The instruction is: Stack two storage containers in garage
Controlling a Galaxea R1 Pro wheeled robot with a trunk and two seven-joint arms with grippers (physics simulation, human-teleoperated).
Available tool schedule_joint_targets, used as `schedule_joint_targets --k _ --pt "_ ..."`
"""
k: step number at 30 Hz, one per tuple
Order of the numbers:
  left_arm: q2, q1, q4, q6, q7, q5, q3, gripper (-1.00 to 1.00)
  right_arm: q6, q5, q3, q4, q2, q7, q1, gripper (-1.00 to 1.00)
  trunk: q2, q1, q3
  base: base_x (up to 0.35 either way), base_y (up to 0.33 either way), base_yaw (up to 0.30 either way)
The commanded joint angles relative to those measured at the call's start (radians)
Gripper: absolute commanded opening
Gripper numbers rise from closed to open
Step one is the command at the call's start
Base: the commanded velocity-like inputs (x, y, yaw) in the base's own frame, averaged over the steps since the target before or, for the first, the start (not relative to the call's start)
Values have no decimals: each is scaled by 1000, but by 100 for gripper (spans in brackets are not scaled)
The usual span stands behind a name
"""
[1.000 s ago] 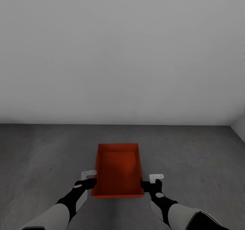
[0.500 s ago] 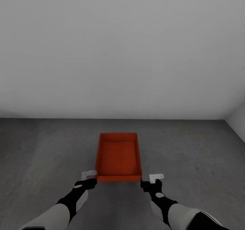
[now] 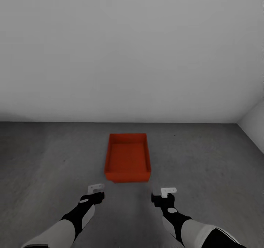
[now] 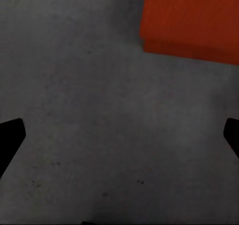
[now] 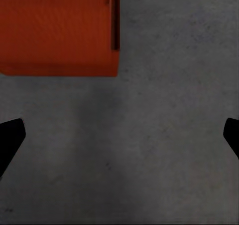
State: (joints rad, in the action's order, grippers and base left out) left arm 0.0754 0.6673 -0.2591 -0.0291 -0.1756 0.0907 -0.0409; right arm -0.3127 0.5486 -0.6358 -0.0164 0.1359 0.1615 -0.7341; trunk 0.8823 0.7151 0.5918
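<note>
Two storage containers (image 3: 127,159), one stacked on the other, sit on the garage's concrete floor (image 3: 47,160) just beyond my two sets of fingers, left (image 3: 96,187) and right (image 3: 168,192), both spread open and empty, so I judge the stacking done.

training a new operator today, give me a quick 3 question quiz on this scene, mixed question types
1. True or false: the upper storage container sits on the other one with nothing in it.
2. Multiple choice: where is the stack relative to the two grippers? A. gripped between them B. ahead of them, apart from both C. behind the robot
3. Short answer: how do the jaws of the left gripper and the right gripper stand?

Key
1. True: its open top shows a bare orange-red bottom.
2. B: grey floor shows between the stack's near wall and both grippers.
3. Both open: in each wrist view the fingertips sit far apart with only concrete between them.
</note>
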Motion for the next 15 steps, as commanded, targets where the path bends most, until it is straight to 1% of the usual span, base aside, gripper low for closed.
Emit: schedule_joint_targets --k 1,15 --pt "0 0 -2 -3 -1 9 -4 100 -3 7 -9 -2 1 3 -1 100 1 -1 1 -344 0 0" --pt "0 0 2 -3 -1 9 -4 100 -2 7 -9 -1 1 3 -1 100 1 -1 1 -345 0 0"
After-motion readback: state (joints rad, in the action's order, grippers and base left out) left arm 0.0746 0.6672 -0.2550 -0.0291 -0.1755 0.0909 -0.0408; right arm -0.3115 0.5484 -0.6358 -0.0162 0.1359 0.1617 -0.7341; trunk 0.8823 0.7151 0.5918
